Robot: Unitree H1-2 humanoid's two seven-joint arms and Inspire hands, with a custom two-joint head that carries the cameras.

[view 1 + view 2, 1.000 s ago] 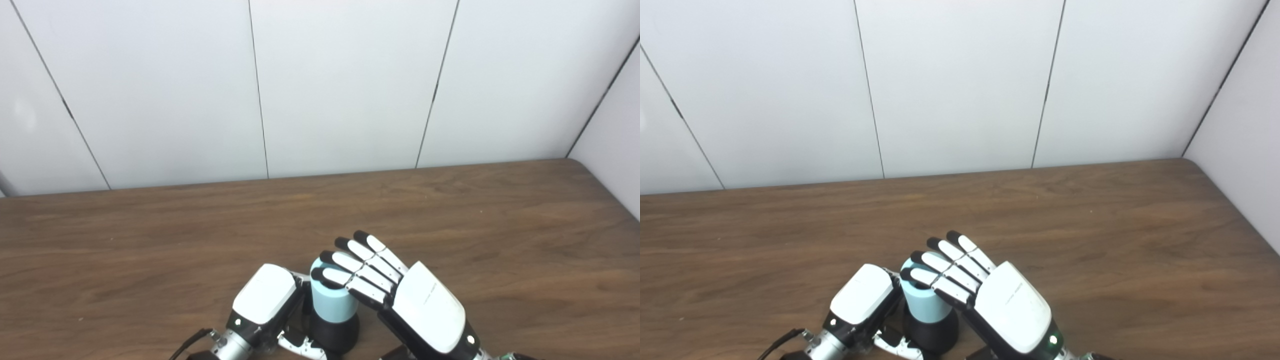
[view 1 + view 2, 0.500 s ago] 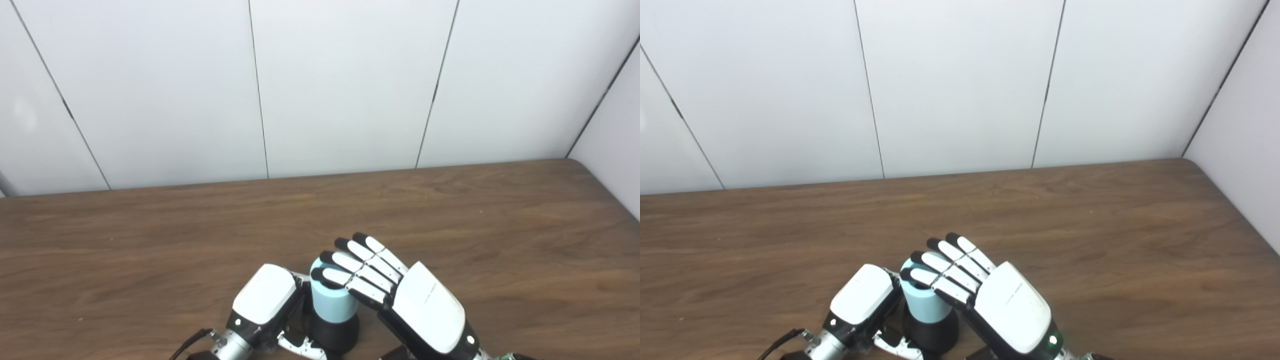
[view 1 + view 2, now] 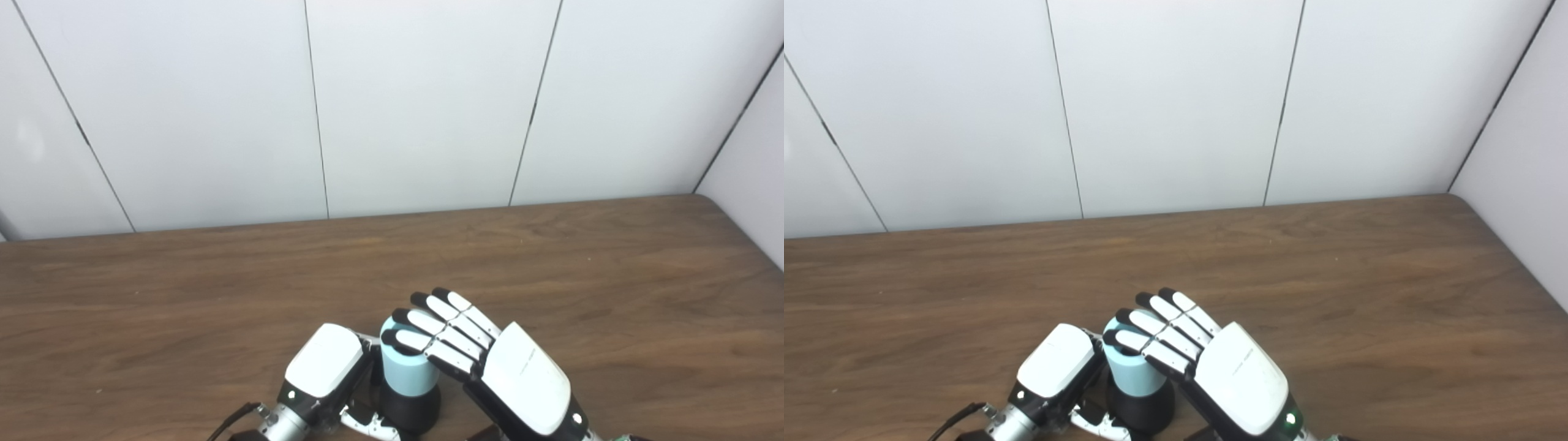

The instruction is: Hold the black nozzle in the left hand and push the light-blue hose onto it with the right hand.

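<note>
Hose [image 3: 405, 370] upright on nozzle [image 3: 409, 408], left hand [image 3: 324, 367] beside left, right hand [image 3: 490, 373] fingers [image 3: 429, 327] atop, table [image 3: 184, 306] beneath.

A brown wood-grain worktop [image 3: 184, 294] fills the lower half, with white wall panels [image 3: 422, 104] split by thin dark seams from 9 to 3 o'clock above.

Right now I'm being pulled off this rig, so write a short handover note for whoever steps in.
Left hand: closed around the black nozzle, which stands on the wooden table.
Right hand: fingers straight and together, lying flat on top of the light-blue hose, not gripping it.
Done: hose sits upright on the nozzle.
Left: how deep it is seated cannot be seen; probably press down more, then check the fit.
</note>
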